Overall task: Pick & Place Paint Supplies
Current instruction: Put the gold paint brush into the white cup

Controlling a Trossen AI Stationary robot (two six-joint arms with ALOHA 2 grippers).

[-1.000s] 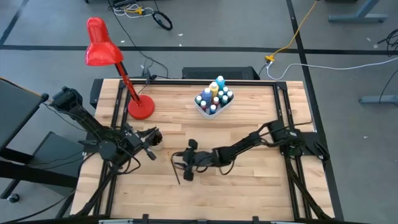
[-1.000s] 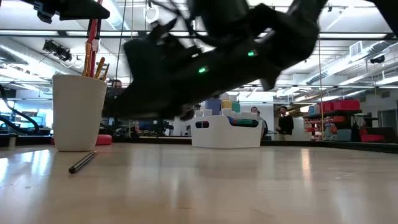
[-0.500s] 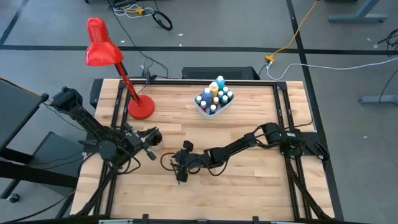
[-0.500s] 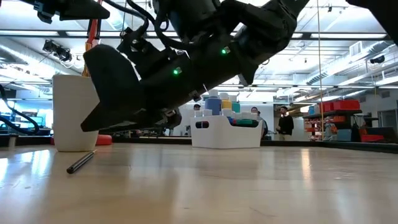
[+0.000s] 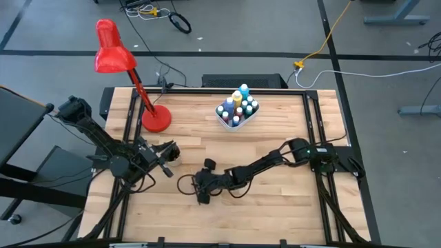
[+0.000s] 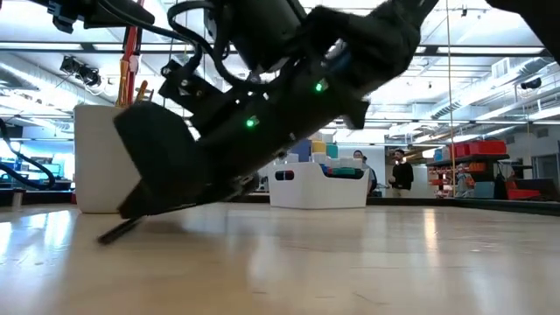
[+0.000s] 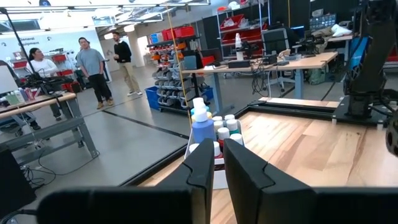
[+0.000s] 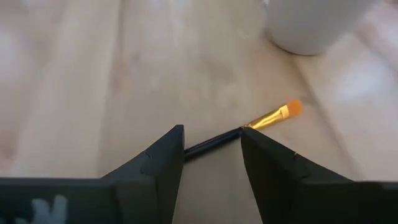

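Note:
A thin dark-handled paintbrush [image 8: 214, 142] with a gold ferrule and orange bristles lies flat on the wooden table, near the beige cup [image 8: 311, 25]. My right gripper [image 8: 211, 132] is open and low over it, the handle running crosswise beneath the fingers. I cannot tell whether the fingers touch the handle. In the low view the right gripper [image 6: 140, 197] slants down beside the brush [image 6: 118, 230]. The cup [image 6: 101, 162] holds several brushes. My left gripper [image 5: 167, 153] is shut and hovers by the cup. Paint bottles stand in the white tray [image 5: 237, 110].
A red desk lamp [image 5: 155, 118] stands on the table's far left part. The white tray of bottles [image 6: 319, 188] sits near the far edge. Bare wood spreads along the near side and to the right. People stand in the room beyond the table.
My right gripper has moved down toward the paintbrush, tipping its fingers down to the table. The left arm has kept still.

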